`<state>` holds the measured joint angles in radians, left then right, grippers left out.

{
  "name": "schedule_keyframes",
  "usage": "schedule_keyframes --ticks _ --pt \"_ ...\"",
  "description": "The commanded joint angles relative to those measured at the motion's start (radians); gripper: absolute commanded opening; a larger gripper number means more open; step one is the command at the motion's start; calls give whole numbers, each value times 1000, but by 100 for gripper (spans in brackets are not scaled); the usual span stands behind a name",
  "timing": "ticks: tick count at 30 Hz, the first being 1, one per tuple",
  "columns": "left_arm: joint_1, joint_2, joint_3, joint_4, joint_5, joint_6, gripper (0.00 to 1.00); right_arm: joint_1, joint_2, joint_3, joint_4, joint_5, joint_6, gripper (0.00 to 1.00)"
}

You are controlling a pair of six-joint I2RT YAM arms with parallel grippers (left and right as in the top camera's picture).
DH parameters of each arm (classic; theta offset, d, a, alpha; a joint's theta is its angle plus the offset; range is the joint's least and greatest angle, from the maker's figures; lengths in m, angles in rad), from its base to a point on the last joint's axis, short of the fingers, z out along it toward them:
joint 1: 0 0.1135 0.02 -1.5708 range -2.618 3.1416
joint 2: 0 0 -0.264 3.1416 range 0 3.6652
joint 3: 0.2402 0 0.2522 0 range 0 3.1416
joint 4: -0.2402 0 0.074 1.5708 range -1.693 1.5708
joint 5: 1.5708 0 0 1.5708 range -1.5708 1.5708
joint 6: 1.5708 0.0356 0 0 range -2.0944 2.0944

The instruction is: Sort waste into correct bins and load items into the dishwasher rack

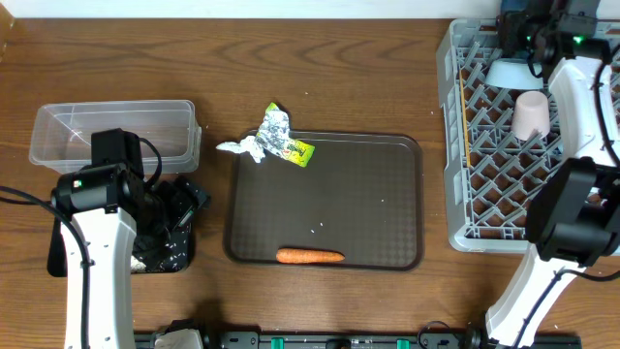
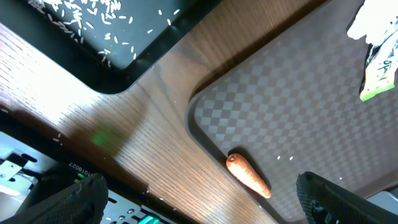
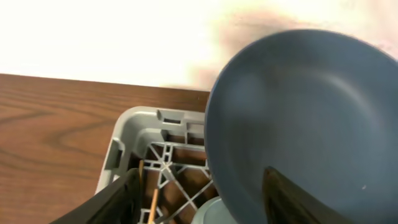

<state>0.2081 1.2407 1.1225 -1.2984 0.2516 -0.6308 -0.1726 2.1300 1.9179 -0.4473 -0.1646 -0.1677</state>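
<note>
My right gripper (image 3: pixel 202 208) stands open over the far corner of the grey dishwasher rack (image 3: pixel 134 134). The large dark blue bowl (image 3: pixel 305 118) stands on edge, its rim between the jaws with a gap to the left finger. Below lie a chopstick (image 3: pixel 152 208) and a pale blue dish (image 3: pixel 214 213). A whitish-pink cup (image 1: pixel 531 114) sits upside down in the rack (image 1: pixel 455 145). My left gripper (image 2: pixel 199 214) hangs open and empty above the table, between the black bin holding rice (image 2: pixel 112 31) and the carrot (image 2: pixel 249 175). Foil (image 1: pixel 277 124), the wrapper (image 1: pixel 296 151) and white paper (image 1: pixel 240 147) lie together.
The dark brown serving tray (image 1: pixel 368 194) fills the table's middle, with the carrot (image 1: pixel 310 256) along its near rim. A clear tub (image 1: pixel 111 131) stands behind the black bin (image 1: pixel 170 254) on the left. The right arm (image 1: pixel 572 208) reaches over the rack's right side.
</note>
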Motion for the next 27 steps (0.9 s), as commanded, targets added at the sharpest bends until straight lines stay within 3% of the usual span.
schedule_keyframes --ticks 1,17,23,27 --pt "5 -1 11 -3 -10 6 100 10 39 21 3 87 -43 60" --pt "5 -1 11 -3 -10 6 100 3 149 21 22 213 -58 52" --pt "5 -1 11 -3 -10 6 100 1 151 21 21 214 -57 43" --pt "5 -1 11 -3 -10 6 100 1 151 21 11 231 -50 30"
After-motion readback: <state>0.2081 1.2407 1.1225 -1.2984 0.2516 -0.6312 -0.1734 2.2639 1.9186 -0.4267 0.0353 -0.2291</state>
